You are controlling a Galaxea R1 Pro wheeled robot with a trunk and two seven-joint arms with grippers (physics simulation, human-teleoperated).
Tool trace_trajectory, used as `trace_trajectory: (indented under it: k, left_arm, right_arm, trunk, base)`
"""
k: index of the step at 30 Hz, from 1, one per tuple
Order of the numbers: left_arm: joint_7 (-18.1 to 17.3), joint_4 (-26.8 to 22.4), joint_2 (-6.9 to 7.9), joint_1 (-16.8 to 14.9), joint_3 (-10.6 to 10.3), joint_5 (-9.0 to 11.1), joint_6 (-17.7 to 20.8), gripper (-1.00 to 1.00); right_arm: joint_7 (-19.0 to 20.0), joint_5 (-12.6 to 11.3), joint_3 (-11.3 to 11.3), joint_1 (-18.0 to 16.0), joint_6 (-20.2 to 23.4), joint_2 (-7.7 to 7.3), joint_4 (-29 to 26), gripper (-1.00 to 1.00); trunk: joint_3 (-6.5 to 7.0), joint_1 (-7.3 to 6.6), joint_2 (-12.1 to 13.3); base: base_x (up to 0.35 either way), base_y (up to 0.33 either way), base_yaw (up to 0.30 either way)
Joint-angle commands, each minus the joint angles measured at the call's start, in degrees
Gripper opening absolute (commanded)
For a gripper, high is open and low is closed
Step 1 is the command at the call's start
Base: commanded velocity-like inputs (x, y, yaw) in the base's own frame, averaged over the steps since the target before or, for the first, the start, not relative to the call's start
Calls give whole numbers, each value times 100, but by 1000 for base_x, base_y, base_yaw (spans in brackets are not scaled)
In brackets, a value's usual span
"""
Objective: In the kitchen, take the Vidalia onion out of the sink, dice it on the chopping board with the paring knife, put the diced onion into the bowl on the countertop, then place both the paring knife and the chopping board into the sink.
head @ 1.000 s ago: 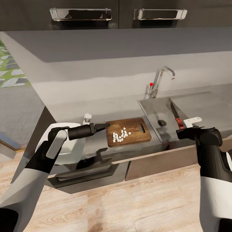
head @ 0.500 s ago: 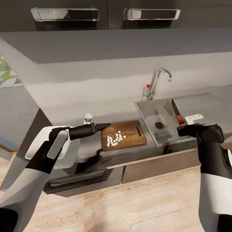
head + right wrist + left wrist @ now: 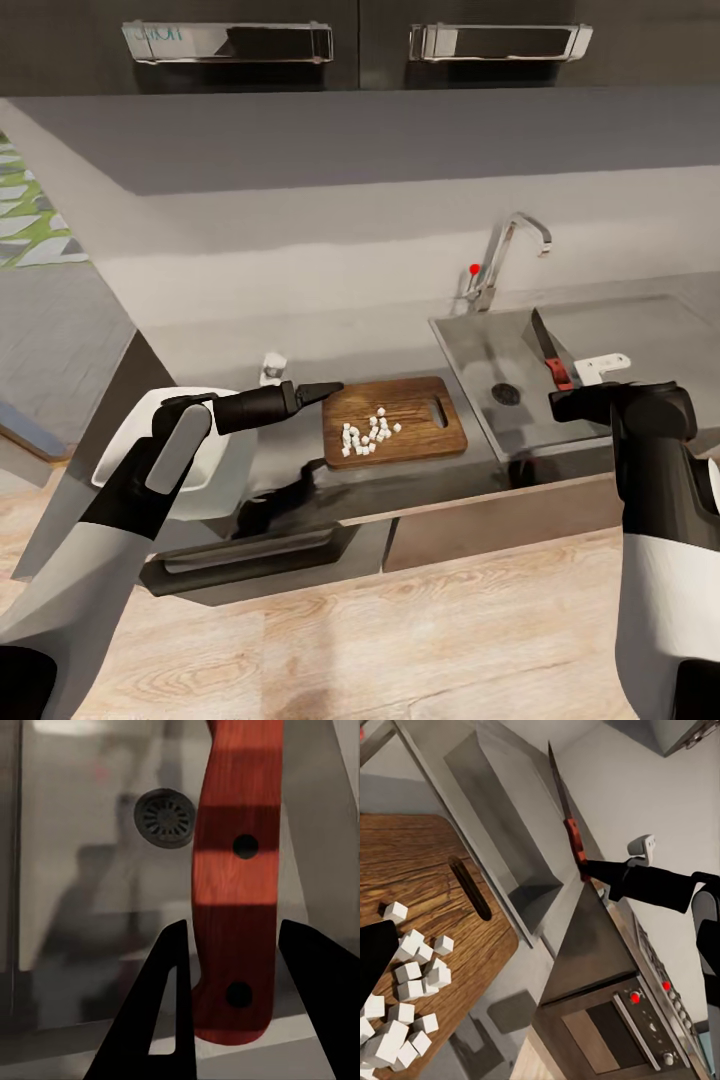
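The dark wooden chopping board (image 3: 425, 400) lies on the grey countertop (image 3: 300, 340) just left of the sink (image 3: 475, 345). A cluster of white onion dice (image 3: 368, 432) sits on it, and the dice (image 3: 412, 979) lie close under my left gripper's finger (image 3: 375, 956). My left gripper (image 3: 335, 388) hovers open at the board's left corner. My right gripper (image 3: 556, 405) is shut on the end of the paring knife's red handle (image 3: 236, 892), above the basin and its drain (image 3: 165, 817). The dark blade (image 3: 540, 335) points away along the sink's right wall. The white bowl (image 3: 225, 470) sits left of the board, partly behind my left arm.
A curved chrome tap with a red knob (image 3: 500, 265) stands behind the sink. The steel drainboard (image 3: 640, 330) stretches to its right. An oven with red knobs (image 3: 637, 1020) sits below the counter. The countertop ends at the left (image 3: 135, 345); wooden floor lies in front.
The whole view swung left, then back right, so the camera moved. Both arms keep their poses, with the knife still in the right gripper.
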Motion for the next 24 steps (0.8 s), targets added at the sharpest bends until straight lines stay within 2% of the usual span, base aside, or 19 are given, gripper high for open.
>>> trace_trajectory:
  k: [1,6,11,16,24]
  left_arm:
    - [0,0,4,-6,-6,20,28,100]
    - [0,0,-2,-6,-6,21,28,100]
    - [0,0,0,-6,-14,20,28,100]
    - [0,0,1,-6,-14,21,28,100]
    - [0,0,-1,-5,-14,21,28,100]
  right_arm:
    - [79,56,-2,-9,32,0,-5,-100]
    - [108,56,-2,-14,60,0,-5,-100]
    - [111,56,-2,-15,64,0,-5,-100]
    - [114,56,-2,-15,64,0,-5,-100]
    - [115,56,-2,-15,64,0,-5,-100]
  trunk:
    - [-9,3,-10]
    - [-9,3,-10]
    - [-9,3,-10]
    - [-9,3,-10]
    - [-9,3,-10]
  base:
    - [0,0,1]
    - [19,-4,75]
    - [183,-132,198]
    - [210,-163,40]
    - [22,-17,27]
